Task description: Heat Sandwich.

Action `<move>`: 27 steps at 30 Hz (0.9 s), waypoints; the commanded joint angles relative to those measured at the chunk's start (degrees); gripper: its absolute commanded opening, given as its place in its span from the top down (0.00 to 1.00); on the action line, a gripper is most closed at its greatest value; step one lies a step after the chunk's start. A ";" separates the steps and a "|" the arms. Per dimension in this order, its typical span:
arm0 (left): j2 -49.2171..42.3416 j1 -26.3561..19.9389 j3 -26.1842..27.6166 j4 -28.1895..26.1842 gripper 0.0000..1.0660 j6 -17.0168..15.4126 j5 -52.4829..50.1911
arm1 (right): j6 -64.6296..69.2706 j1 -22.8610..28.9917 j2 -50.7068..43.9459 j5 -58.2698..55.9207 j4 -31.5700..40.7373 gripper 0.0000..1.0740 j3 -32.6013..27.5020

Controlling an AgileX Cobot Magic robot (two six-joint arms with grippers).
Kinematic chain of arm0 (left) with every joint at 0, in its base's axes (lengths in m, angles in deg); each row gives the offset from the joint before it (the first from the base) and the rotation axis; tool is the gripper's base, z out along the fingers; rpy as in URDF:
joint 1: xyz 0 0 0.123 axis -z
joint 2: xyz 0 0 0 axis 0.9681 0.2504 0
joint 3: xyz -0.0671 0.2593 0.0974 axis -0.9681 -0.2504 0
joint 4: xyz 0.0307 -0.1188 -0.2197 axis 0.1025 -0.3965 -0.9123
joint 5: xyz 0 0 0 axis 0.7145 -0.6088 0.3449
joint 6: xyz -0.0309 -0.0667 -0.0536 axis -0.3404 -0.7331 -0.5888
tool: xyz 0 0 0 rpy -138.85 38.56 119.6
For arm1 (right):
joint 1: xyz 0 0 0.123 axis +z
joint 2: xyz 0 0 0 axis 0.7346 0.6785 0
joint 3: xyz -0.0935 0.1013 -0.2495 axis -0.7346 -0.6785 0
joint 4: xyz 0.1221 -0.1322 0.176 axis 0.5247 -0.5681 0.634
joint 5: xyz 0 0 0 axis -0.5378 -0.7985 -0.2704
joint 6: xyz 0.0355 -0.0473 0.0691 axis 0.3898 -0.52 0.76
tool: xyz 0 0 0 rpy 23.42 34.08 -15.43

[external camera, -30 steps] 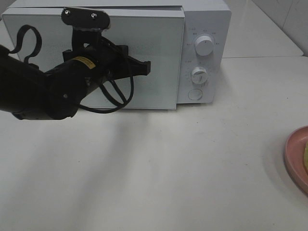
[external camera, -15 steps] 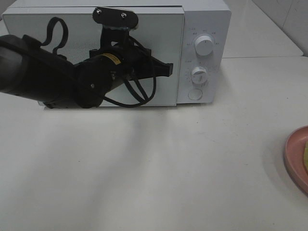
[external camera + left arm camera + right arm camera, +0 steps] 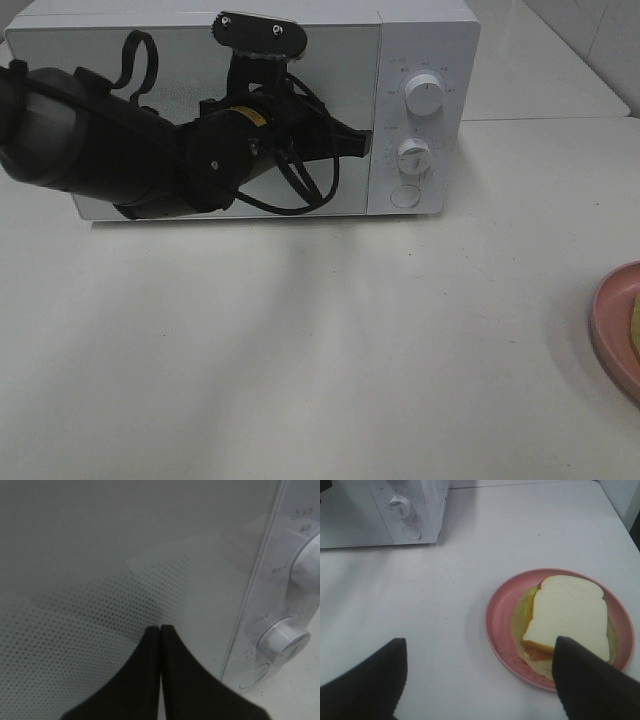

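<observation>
**White tabletop, microwave shut, sandwich waiting on its plate**

White tabletop (image 3: 330, 350) runs out from the microwave (image 3: 420, 60), which stands at its far edge with the door (image 3: 345, 60) closed. Well away from the microwave, toward the near right corner, sits the pink plate (image 3: 496, 625), only its rim showing in the high view. On it lies the sandwich (image 3: 570, 615), flat, white top slice up, a little yellow-green filling spilling around it; its long axis runs from the rounded crust end, which points away from the right gripper, to the squarer end nearest that gripper.

Reaching across the microwave's front, the left arm (image 3: 110, 150) lies nearly level, its wrist turned toward the control panel. The left gripper (image 3: 160, 630) has its two black fingers pressed together with nothing between them, tips right against the door close to the seam beside the panel, level with the lower knob (image 3: 413, 156). The upper knob (image 3: 424, 95) sits above it and a round button (image 3: 404, 195) below.

The right gripper (image 3: 480, 665) hangs above the table with jaws spread wide and empty, one finger overlapping the plate's near edge in its own view.
</observation>
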 commanded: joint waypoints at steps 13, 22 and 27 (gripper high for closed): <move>-4.18 1.32 -4.18 -3.95 1.00 0.23 -3.95 | -0.46 -0.46 -1.43 0.34 0.00 0.29 -0.23; -11.06 2.86 -10.71 -3.84 1.00 0.29 6.53 | -0.46 -0.46 -1.43 0.34 0.00 0.29 -0.23; -14.38 2.86 -11.46 -3.09 0.77 0.34 20.51 | -0.46 -0.46 -1.43 0.34 0.00 0.29 -0.23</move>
